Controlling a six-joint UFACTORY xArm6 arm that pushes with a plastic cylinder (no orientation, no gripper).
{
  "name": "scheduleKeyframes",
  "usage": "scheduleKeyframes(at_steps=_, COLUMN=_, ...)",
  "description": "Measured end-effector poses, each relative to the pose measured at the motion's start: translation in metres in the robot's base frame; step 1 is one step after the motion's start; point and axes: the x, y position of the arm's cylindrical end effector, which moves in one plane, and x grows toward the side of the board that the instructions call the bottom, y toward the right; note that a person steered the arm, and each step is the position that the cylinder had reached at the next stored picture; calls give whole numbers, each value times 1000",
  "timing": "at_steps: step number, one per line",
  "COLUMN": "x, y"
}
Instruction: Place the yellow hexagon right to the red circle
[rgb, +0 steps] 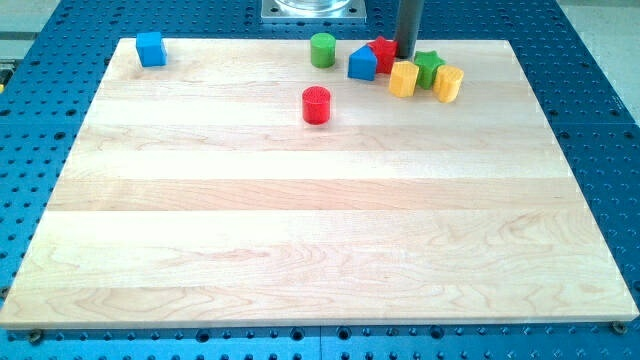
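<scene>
- Yellow hexagon (403, 79) is located in the top cluster, up and right of the red circle (316, 104).
- The tip (405, 55), a bare rod holding nothing, is seen just behind the hexagon.
- A down-left push is advised, stopped just right of the circle.

Yellow hexagon (403, 79): short yellow prism, standing flat on the tabletop (320, 220) in the upper right of the frame, within a cluster of blocks near the top edge. Red circle (316, 104): short red cylinder, upright, alone in the upper centre of the frame. It stood well apart from the hexagon, to its left and slightly lower.
</scene>
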Motion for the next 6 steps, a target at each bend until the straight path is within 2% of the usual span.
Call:
scheduleKeyframes(at_steps=1, x=41, y=-6)
scheduleKeyframes(at_steps=2, x=48, y=-9)
scheduleKeyframes(at_steps=3, x=-1, y=-11)
scheduleKeyframes(at_steps=4, x=-8, y=25)
scheduleKeyframes(at_steps=5, x=91, y=33)
scheduleKeyframes(at_steps=6, x=139, y=16)
